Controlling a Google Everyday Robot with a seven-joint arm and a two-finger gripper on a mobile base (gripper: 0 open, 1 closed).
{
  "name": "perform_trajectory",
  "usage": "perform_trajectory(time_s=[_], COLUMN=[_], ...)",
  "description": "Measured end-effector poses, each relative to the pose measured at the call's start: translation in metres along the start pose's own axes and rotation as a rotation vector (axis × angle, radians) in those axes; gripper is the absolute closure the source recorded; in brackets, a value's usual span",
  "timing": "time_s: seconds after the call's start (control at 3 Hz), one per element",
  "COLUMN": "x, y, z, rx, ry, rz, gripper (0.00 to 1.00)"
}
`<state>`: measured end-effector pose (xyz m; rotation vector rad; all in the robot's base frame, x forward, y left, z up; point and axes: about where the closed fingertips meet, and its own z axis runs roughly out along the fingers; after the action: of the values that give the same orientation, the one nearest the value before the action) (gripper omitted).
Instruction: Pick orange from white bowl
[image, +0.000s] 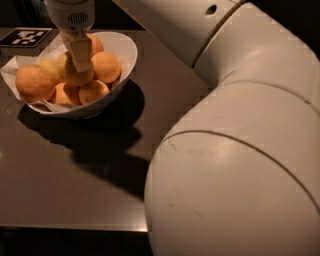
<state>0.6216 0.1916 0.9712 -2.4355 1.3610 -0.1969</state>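
Although the claw (81, 64) is down on the middle orange (69, 76) in the white bowl (127, 50) on the table (60, 190), I cannot tell if it grips; lifting could tumble crowded neighbours (106, 66) out.

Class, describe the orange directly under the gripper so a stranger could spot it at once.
At the far left of the dark table sits the white bowl. The gripper hangs over its middle; the orange is the one right beneath it, partly hidden, unlike its uncovered neighbours.
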Motion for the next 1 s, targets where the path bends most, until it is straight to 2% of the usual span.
perform_trajectory(time_s=[0.33, 0.67, 1.0], x=[0.0000, 0.0000, 0.0000], y=[0.0000, 0.0000, 0.0000], z=[0.0000, 0.0000, 0.0000], rx=[0.000, 0.000, 0.000], ry=[0.000, 0.000, 0.000], rz=[0.000, 0.000, 0.000], gripper=[1.00, 0.82, 0.59])
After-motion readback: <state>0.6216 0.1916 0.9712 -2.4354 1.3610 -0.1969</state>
